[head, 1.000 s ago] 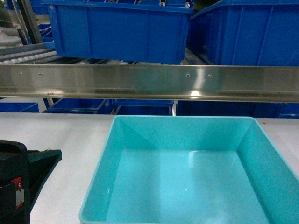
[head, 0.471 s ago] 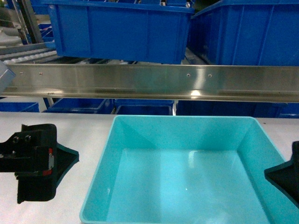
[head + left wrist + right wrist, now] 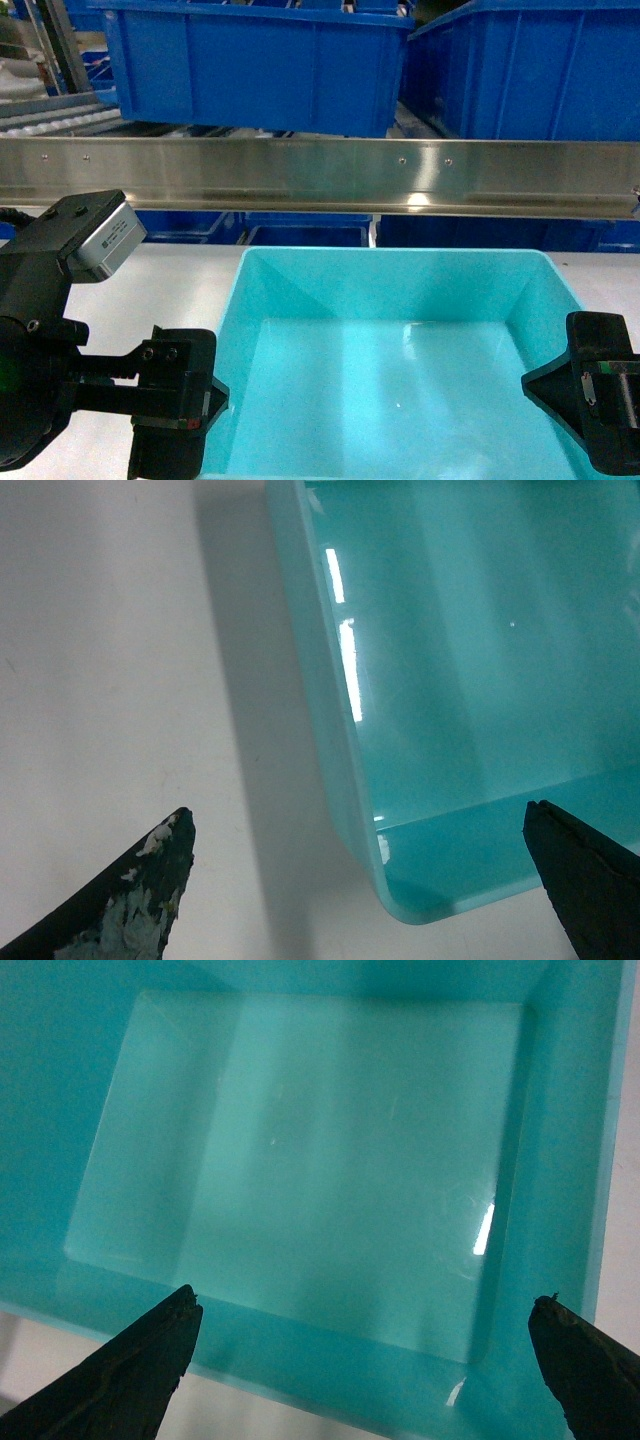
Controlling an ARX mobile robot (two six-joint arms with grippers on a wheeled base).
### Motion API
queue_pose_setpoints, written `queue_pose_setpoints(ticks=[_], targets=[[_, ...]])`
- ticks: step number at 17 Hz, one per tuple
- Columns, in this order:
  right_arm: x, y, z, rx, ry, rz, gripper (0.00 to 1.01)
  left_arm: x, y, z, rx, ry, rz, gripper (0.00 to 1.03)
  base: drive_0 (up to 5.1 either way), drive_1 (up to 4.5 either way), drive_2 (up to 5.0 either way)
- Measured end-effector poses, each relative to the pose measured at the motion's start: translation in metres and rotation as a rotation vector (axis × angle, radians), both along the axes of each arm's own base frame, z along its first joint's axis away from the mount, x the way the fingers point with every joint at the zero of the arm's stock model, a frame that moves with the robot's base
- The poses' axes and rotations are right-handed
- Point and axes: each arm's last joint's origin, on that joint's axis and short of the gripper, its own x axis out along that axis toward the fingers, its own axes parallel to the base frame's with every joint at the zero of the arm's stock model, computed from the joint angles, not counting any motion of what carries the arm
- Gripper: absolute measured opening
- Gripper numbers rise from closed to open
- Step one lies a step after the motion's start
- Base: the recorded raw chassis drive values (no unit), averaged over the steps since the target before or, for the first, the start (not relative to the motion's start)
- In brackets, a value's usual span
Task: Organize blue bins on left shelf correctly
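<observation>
Step in hand looks like pre-grasp: both arms are down at the bin [image 3: 400,370], one per side, nothing gripped yet. The bin sits empty on the white table [image 3: 150,290], just in front of and below the shelf [image 3: 320,175] beam. Blue crates [image 3: 250,65] sit on the tier above, more behind the beam below.

Left gripper [image 3: 360,890]: jaws spread wide, straddling the bin's left wall near its near corner, one finger over the table, the other over the bin's inside. No contact visible.

Right gripper [image 3: 365,1360]: jaws also spread wide. It looks down into the bin; the near wall runs across between the fingertips, the right wall at frame edge. Not touching, as far as I can tell.

Next move, my guess: lower each gripper so a wall sits between the fingers, close both, lift level, and clear the beam on the way to the shelf. Sloped, smooth walls could slip, so get a deep bite under the rim.

View differences: only the head view shows the shelf, the crates and both arms flanking the bin. The wrist views show most plainly the jaw opening and which wall each one lines up with. Head view can't confirm height above the rim.
</observation>
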Motion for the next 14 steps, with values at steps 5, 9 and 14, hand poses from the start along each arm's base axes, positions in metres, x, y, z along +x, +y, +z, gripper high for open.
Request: queue_pose_setpoints(ticks=[5, 9, 14], targets=[[0.010, 0.001, -0.011, -0.055, 0.026, -0.018, 0.98, 0.008, 0.001, -0.003, -0.001, 0.008, 0.004, 0.98, 0.0, 0.00, 0.0], [0.021, 0.001, -0.018, -0.086, 0.018, -0.023, 0.98, 0.017, -0.002, -0.010, 0.015, 0.010, -0.012, 0.98, 0.0, 0.00, 0.0], [0.036, -0.010, -0.032, -0.110, 0.024, -0.037, 0.98, 0.020, -0.019, -0.028, 0.047, 0.060, -0.071, 0.98, 0.0, 0.00, 0.0]])
